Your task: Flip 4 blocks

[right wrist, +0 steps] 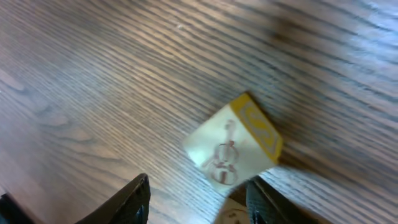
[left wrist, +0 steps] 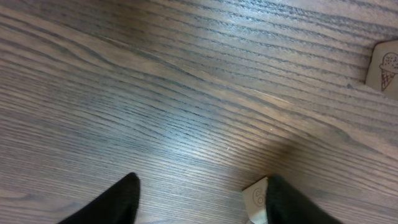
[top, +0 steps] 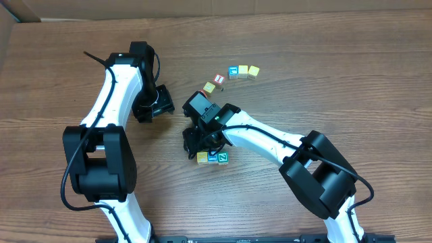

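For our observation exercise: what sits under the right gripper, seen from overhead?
At the lower edge of the right gripper, three blocks show: yellow, blue, teal. The table directly beneath it is covered; whether another block lies there cannot be told from overhead.

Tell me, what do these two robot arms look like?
The left arm and right arm share white rounded links, chunky black joint housings and thin black cables looping alongside. The left gripper and right gripper each end in two black tapered fingers.
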`<state>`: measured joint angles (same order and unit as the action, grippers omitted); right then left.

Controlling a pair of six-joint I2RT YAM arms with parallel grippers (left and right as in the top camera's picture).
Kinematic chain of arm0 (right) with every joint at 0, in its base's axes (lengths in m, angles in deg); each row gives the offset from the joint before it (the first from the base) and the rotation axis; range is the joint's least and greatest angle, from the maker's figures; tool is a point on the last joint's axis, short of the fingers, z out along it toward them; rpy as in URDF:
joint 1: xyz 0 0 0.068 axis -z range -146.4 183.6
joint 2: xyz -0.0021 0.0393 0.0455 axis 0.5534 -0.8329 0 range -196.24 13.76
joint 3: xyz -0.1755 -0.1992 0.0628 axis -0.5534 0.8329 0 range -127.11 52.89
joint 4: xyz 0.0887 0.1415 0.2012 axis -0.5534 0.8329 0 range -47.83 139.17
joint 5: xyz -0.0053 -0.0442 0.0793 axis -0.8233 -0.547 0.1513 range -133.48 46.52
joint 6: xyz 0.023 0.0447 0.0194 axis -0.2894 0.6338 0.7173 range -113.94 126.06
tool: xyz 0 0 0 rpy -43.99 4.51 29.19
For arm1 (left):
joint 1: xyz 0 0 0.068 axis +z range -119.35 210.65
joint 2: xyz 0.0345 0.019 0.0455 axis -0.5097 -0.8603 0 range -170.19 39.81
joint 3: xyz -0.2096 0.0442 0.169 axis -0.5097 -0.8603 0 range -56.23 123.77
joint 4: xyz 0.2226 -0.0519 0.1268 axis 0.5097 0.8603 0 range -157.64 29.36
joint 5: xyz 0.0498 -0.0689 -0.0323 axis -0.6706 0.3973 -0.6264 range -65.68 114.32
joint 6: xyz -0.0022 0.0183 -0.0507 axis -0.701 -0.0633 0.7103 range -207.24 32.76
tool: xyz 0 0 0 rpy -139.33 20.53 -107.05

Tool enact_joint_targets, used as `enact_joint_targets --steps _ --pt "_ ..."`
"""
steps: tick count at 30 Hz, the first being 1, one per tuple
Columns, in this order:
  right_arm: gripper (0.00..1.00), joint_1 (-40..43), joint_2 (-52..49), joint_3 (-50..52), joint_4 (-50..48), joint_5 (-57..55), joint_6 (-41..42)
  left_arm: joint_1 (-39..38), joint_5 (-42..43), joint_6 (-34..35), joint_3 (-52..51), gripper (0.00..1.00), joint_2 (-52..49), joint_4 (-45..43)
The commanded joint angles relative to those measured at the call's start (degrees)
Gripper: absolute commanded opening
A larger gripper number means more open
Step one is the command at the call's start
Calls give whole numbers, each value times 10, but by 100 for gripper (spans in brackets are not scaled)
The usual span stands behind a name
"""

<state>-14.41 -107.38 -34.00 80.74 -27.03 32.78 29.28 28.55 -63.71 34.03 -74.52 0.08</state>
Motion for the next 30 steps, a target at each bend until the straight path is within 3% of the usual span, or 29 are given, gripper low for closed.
enact_joint_targets --steps 1,3,6,9,15,24,28,30 --pt "53 15 9 -44 21 -40 -21 -10 -1 -24 -6 54 12 -2" --pt "53 30 12 -78 54 -40 -28 -19 -1 -24 -11 50 12 -11" --pt "53 54 15 -117 89 -35 -26 -37 0 -28 -20 36 12 -33" --pt "53 100 16 -144 137 -29 -5 -75 3 -31 -40 4 12 -75" --pt "56 167 16 -144 219 -29 -6 -135 -1 -41 -67 4 12 -134" --pt "79 247 16 -143 296 -90 -7 -163 -19 -36 -86 4 12 -120" --pt "98 255 16 -143 306 -92 -15 -163 -20 -36 -100 4 12 -111" --pt "100 255 16 -143 308 -92 -15 -163 -20 -36 -115 4 12 -124"
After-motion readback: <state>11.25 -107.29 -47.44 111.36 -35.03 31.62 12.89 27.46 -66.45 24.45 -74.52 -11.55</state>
